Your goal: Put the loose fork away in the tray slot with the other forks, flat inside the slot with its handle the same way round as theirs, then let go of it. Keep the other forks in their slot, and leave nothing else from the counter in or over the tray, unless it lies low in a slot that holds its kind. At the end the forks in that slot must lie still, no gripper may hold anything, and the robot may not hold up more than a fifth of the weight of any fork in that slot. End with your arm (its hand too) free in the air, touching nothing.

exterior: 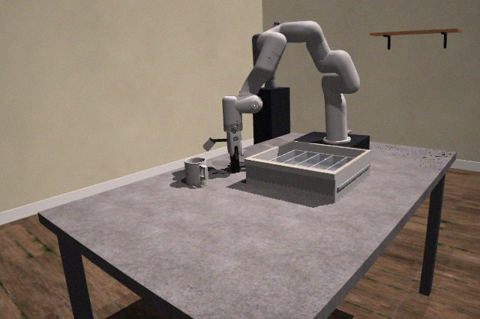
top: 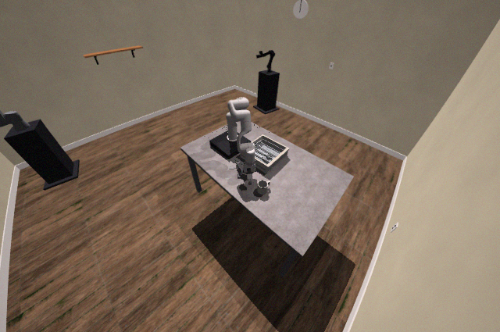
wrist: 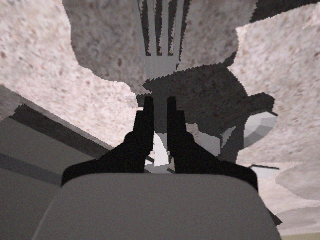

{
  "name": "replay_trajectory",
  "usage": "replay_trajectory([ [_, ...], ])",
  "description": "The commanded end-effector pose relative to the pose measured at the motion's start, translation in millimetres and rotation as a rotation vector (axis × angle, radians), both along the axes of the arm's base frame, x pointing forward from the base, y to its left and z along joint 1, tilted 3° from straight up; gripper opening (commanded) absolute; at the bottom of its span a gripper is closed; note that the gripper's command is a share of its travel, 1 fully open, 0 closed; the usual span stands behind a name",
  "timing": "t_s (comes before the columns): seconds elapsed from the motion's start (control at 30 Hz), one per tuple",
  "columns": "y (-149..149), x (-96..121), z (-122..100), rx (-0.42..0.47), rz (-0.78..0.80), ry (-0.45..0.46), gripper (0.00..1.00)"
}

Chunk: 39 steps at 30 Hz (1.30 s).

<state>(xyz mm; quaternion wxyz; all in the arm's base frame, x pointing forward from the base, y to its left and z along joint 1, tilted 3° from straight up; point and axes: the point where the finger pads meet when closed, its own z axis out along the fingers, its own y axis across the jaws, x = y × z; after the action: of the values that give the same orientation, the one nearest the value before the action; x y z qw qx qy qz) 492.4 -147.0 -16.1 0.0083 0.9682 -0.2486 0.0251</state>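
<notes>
The loose fork [wrist: 161,67] lies along the middle of the wrist view, its tines pointing to the top edge, away from the gripper. My gripper [exterior: 235,170] [wrist: 160,108] is low at the table top and shut on the fork, with a narrow gap between its black fingers filled by the fork's neck. The fork's handle is largely hidden under the gripper. The tray [top: 278,161] [exterior: 290,167] stands beside the gripper, with long slots between thin dividers. Cutlery shows in it in the top view, too small to tell which slot holds the forks.
A mug [top: 262,187] [exterior: 195,172] stands on the table [top: 315,199] [exterior: 232,238] close to the gripper, on the side away from the arm's base. A pale rounded object [wrist: 260,125] lies right of the fingers in the wrist view; I cannot tell what it is. The tray's walls stand above the table top.
</notes>
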Motion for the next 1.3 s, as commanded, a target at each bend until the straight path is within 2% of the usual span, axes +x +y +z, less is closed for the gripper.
replay_trajectory([
  [0.0,-0.4,1.6,3.2,-0.001,0.0,-0.004,0.03],
  [0.3,-0.1,1.1,13.8,-0.001,0.0,-0.004,0.03],
  [0.67,1.2,-1.1,57.4,-0.001,0.0,-0.004,0.03],
  [0.73,1.2,-1.1,57.4,-0.001,0.0,-0.004,0.03],
  [1.13,3.2,-4.3,124.2,-0.001,0.0,-0.004,0.03],
  [1.27,3.6,-5.0,138.5,-0.001,0.0,-0.004,0.03],
])
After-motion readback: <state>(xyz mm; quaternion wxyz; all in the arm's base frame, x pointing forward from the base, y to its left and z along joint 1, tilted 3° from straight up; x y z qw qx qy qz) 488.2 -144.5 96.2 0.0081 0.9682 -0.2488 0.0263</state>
